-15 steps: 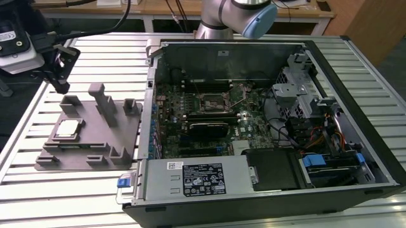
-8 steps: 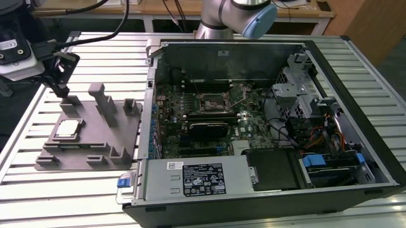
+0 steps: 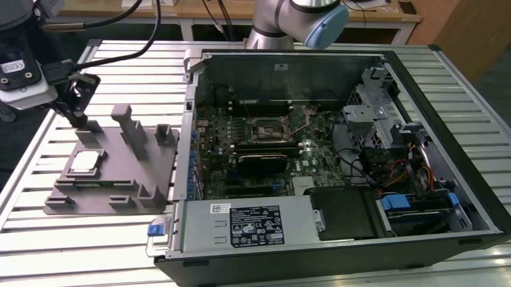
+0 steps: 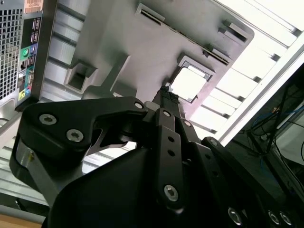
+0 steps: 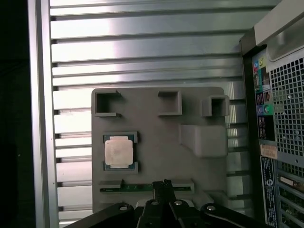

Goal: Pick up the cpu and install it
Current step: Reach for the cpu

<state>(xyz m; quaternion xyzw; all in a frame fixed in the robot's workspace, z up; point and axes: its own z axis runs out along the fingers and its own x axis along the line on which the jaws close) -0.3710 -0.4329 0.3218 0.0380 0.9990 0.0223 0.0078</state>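
The cpu (image 3: 85, 162) is a small silver square chip. It lies flat in a recess on the grey tray (image 3: 112, 194), at the exterior view's left. It also shows in both wrist views, cpu (image 5: 118, 152) and cpu (image 4: 189, 83). My gripper (image 3: 79, 121) hangs above the tray's far left corner, a short way beyond the cpu and clear of it. Its black fingers (image 5: 164, 186) are pressed together, shut on nothing. The motherboard socket (image 3: 271, 128) sits in the open computer case (image 3: 447, 143) with its metal frame raised.
Upright posts (image 3: 131, 131) rise from the tray beside the cpu. The case's wall (image 3: 188, 149) stands a small gap away from the tray. The slatted metal table (image 3: 80, 239) runs around both, its left edge close to the tray. Cables and drive bays fill the case's right side.
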